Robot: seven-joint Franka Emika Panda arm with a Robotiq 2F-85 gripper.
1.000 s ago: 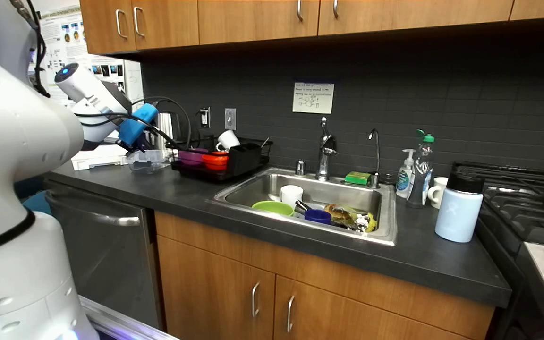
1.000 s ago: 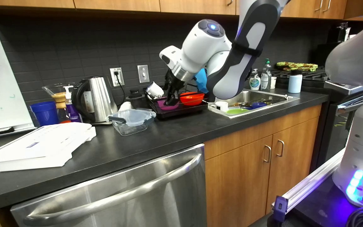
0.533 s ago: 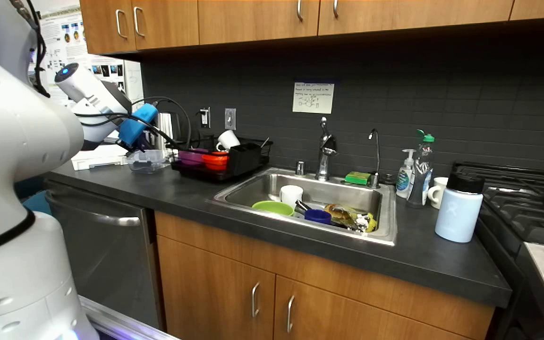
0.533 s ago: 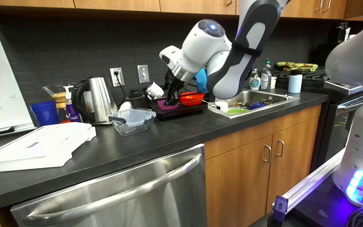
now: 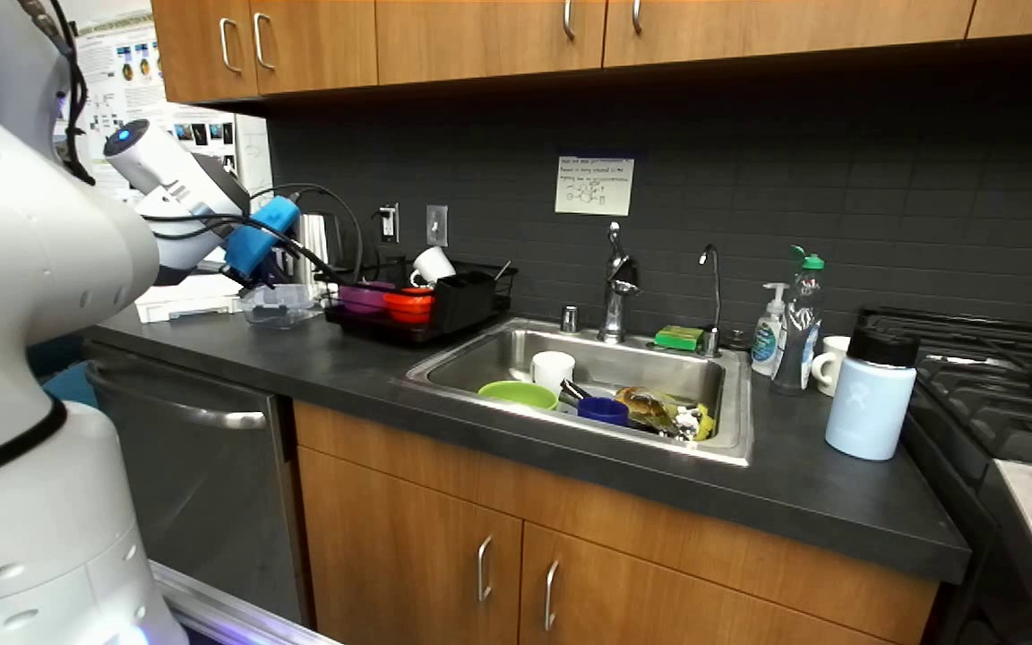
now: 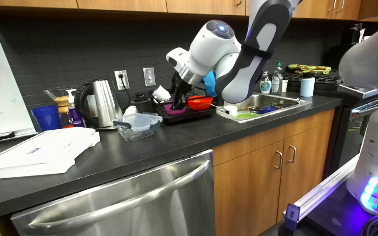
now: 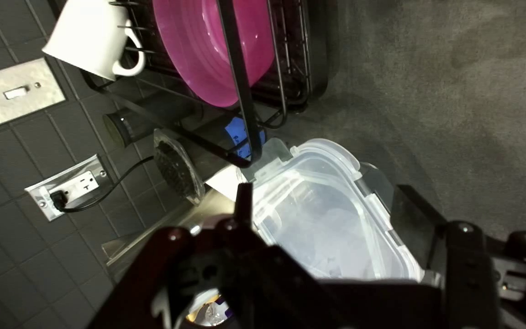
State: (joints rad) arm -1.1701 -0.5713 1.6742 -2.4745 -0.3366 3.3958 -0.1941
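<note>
My gripper [image 7: 328,196] is open in the wrist view, with nothing between its fingers. Beyond the fingers lies a clear container with a translucent clip lid [image 7: 331,219]. It stands on the dark counter and shows in both exterior views [image 5: 279,306] [image 6: 139,126]. In an exterior view the gripper [image 6: 178,100] hangs in front of the black dish rack [image 6: 190,118], right of the container and apart from it. The rack holds a purple bowl [image 7: 217,50], an orange bowl [image 6: 199,103] and a tilted white mug [image 7: 90,34]. The container's near part is hidden by the gripper in the wrist view.
A steel kettle [image 6: 105,105], a blue cup [image 6: 47,118] and a white box stack [image 6: 44,150] stand left of the container. The sink [image 5: 738,439] holds a green bowl [image 5: 519,392], a white mug [image 5: 553,369] and a blue cup [image 5: 603,410]. A light-blue bottle [image 5: 871,408] stands by the stove.
</note>
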